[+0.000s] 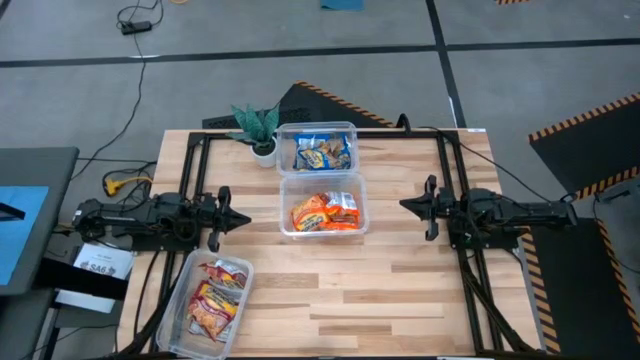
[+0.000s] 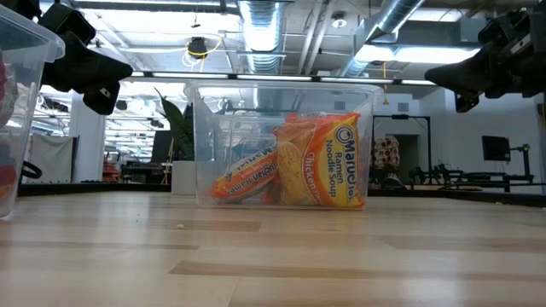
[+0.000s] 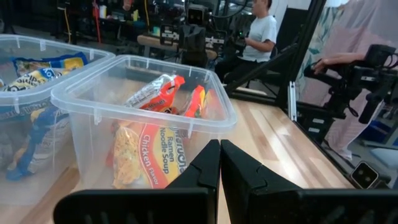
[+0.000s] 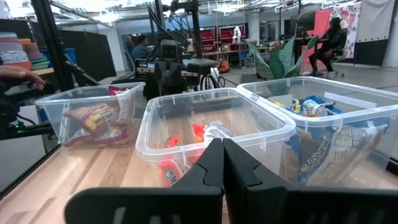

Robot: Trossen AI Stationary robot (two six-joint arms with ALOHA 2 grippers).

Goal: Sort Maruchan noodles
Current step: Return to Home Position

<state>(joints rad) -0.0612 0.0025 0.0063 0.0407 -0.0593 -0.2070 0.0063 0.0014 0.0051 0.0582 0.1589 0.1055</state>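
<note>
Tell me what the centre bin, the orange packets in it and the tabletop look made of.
Centre bin: clear, glossy hard plastic; its contents show through the walls. Orange packets: thin printed plastic film, shiny and crinkled. Tabletop: light wood planks, grain and seams visible, probably a matte seal.

in my low view, the upright orange packet inside the middle tub reads "ramen noodle soup" and "chicken", with the brand starting "maruc" above. the tilted packet beside it has slanting brand letters i cannot read whole. in my left wrist view, the front packet says "chicken ramen noodle soup". the white label is too small to read.
</note>
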